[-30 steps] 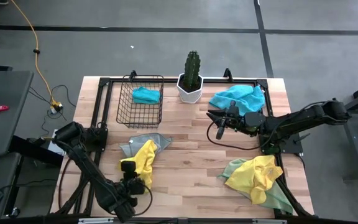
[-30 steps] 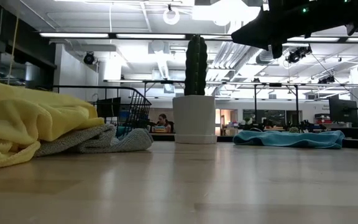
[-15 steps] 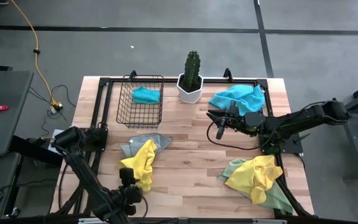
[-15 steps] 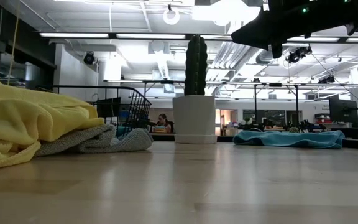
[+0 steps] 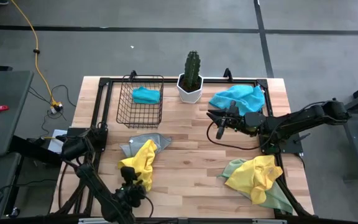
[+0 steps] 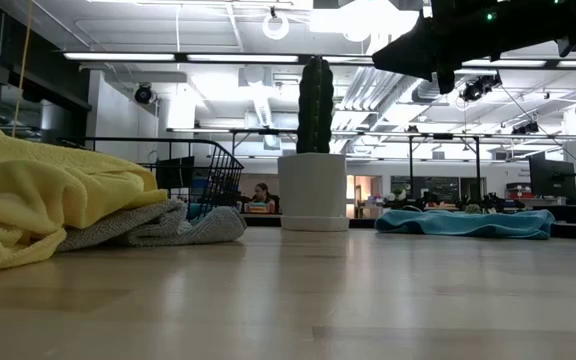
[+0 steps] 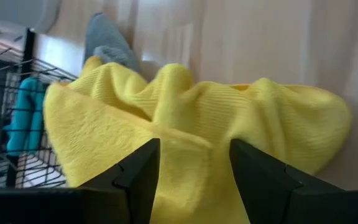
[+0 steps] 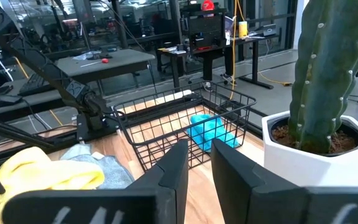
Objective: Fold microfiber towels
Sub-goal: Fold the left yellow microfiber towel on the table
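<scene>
The left arm is reaching along the near left edge of the table [image 5: 185, 186], and the left gripper [image 5: 129, 185] is hanging low just at the near end of a yellow towel [image 5: 139, 163]; in the left wrist view its two fingers [image 7: 138, 171] are standing apart with the yellow cloth right in front of them and nothing between them. The right arm is stretching in from the right side, and the right gripper [image 5: 220, 129] is hovering above bare wood in the middle of the table, its fingers [image 8: 174, 171] showing only a narrow gap with nothing held. No brand or writing can be read on anything. The yellow towel is lying crumpled on top of a grey towel [image 5: 157, 140], in front of the wire basket [image 5: 140, 112], which is holding a turquoise towel [image 5: 146, 94]. Another turquoise towel [image 5: 238, 96] is lying just behind the right gripper, beside the potted cactus [image 5: 191, 76]. A yellow and pale green heap [image 5: 257, 177] is lying near the right front corner.
</scene>
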